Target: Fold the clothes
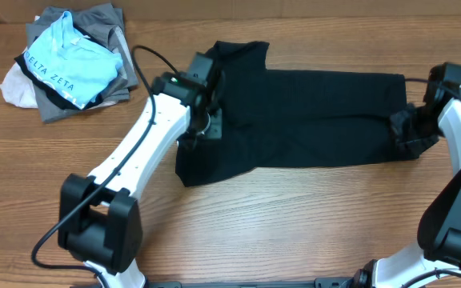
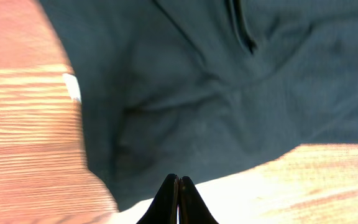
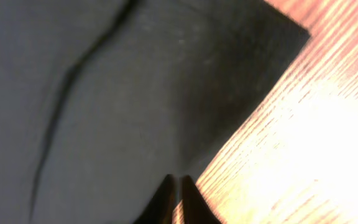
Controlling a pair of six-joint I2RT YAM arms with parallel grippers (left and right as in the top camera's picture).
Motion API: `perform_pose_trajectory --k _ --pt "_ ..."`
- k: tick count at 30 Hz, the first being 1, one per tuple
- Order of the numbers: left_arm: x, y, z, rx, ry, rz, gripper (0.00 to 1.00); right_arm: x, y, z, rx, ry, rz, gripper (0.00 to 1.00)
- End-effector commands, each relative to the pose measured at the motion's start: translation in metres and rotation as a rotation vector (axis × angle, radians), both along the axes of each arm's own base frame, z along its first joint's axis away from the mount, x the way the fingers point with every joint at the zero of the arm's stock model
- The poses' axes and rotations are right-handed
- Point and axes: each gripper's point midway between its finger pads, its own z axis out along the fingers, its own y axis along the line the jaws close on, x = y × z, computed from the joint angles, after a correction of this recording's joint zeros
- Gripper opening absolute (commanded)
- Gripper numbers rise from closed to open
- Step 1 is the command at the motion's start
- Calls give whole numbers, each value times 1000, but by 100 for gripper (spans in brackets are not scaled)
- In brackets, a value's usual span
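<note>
The black shirt (image 1: 310, 116) lies spread on the bench (image 1: 278, 216), the left tool (image 2: 178, 183) and right tool (image 3: 178, 182) each closed narrow at its ends, though whether cloth is nipped between the tips stays hidden.

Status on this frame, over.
Left gripper shut, right gripper shut, each at an edge of the black T-shirt; grip unclear. Shirt laid out long on table. Clothes pile apart, far left.

The bench (image 1: 294, 224) lies open to me nearer than the black T-shirt (image 1: 318, 120); a garment heap (image 1: 70, 68) blocks the far left corner.
</note>
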Motion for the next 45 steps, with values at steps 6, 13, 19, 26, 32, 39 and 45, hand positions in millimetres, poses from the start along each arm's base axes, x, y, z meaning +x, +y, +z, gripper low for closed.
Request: perform_pose_trajectory --k 6,13,19,26,32,39,45 --pt "-27 -15 -68 -27 197 -45 4 -10 2 -35 -16 5 13 4" --pt "-32 -13 -113 7 286 -41 4 -9 1 -42 -23 -1 12 4" --pt "-38 -9 -130 30 337 -24 4 -9 1 -57 -14 27 13 4" --pt "-44 26 -129 140 380 32 4 -18 2 -85 14 106 -2 4" --pt "-49 57 -125 198 432 90 4 -40 -13 -88 -37 206 -156 4" --pt "-57 84 -119 236 490 156 4 -50 -13 -85 -46 243 -168 4" --pt "-62 84 -109 247 500 159 4 -48 -15 -65 -60 199 -181 4"
